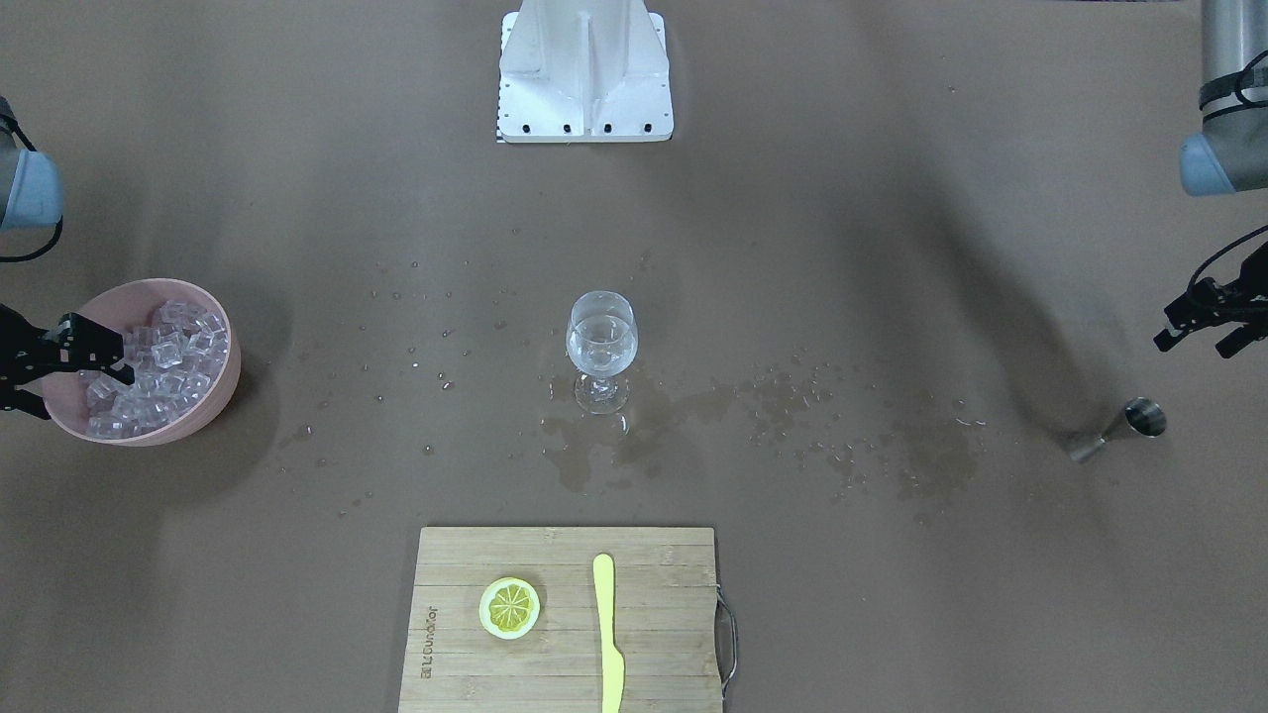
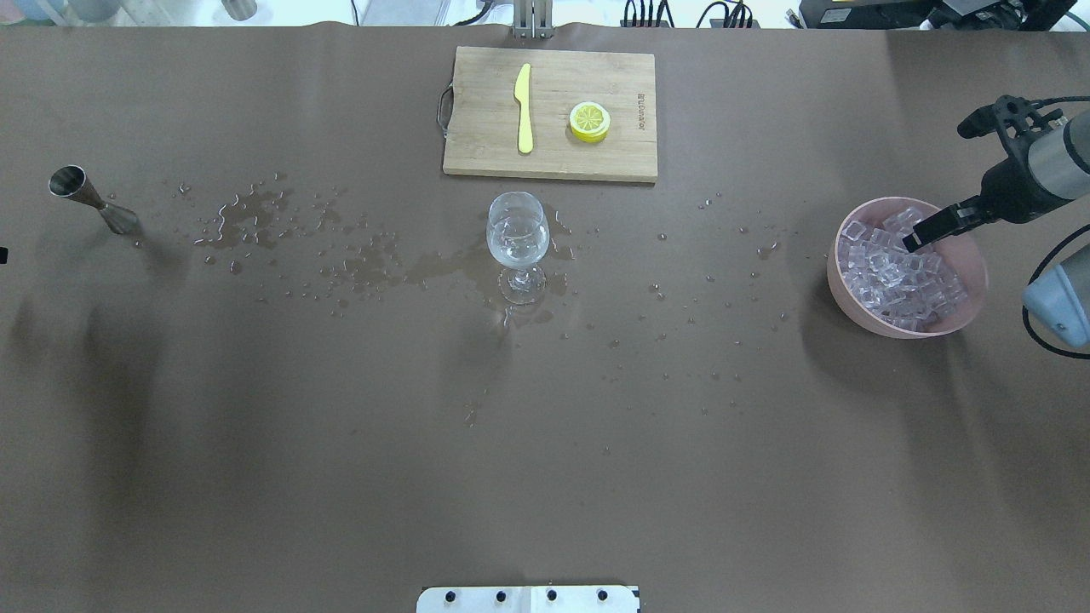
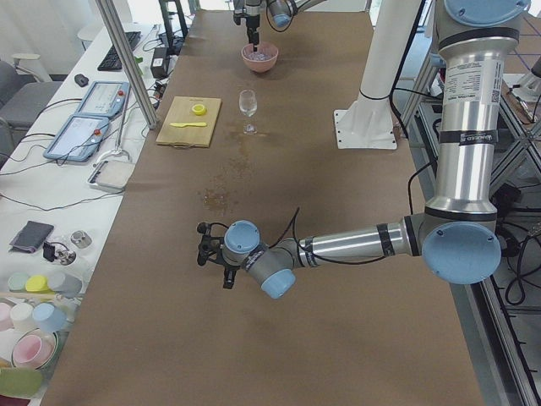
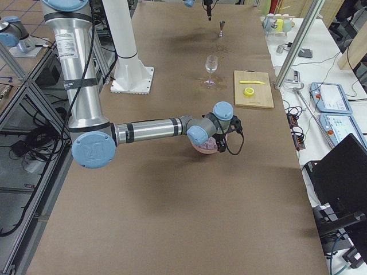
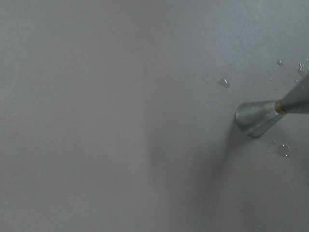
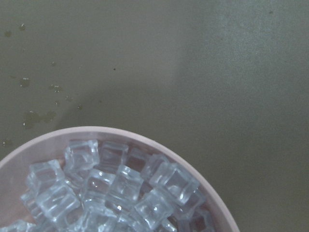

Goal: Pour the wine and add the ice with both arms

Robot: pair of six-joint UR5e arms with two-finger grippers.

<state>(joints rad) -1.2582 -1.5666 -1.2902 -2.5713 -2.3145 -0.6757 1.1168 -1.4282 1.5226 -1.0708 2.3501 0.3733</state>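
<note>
The wine (image 1: 601, 358) is a shallow pool of clear liquid in the bottom of the wine glass (image 1: 601, 347). The glass stands upright at mid-table. Wet patches and scattered droplets (image 1: 842, 436) surround its foot and run along the brown table (image 1: 892, 198) toward the robot's left end.

The ice (image 1: 163, 366) is a heap of small transparent cubes filling the pink bowl (image 1: 226, 381), which sits at the robot's right end, well apart from the glass.

Right gripper (image 1: 126, 359): positioned over the bowl with its fingertips above the cubes. The jaws are spread, not pinching a cube.

Left gripper (image 1: 1192, 345): positioned above the table at the robot's left end, jaws spread, nothing between them. A steel jigger (image 1: 1124, 428) stands upright near it, not touching it. The left wrist view shows only the jigger's lower cone, its waist, part of its upper cone and a few droplets.

On the operators' side of the glass lies a wooden cutting board (image 1: 664, 594), which carries a lemon slice (image 1: 510, 607) and a yellow knife (image 1: 606, 634) side by side, apart from each other. A white bracket (image 1: 584, 69) is mounted at the robot's edge of the table.
</note>
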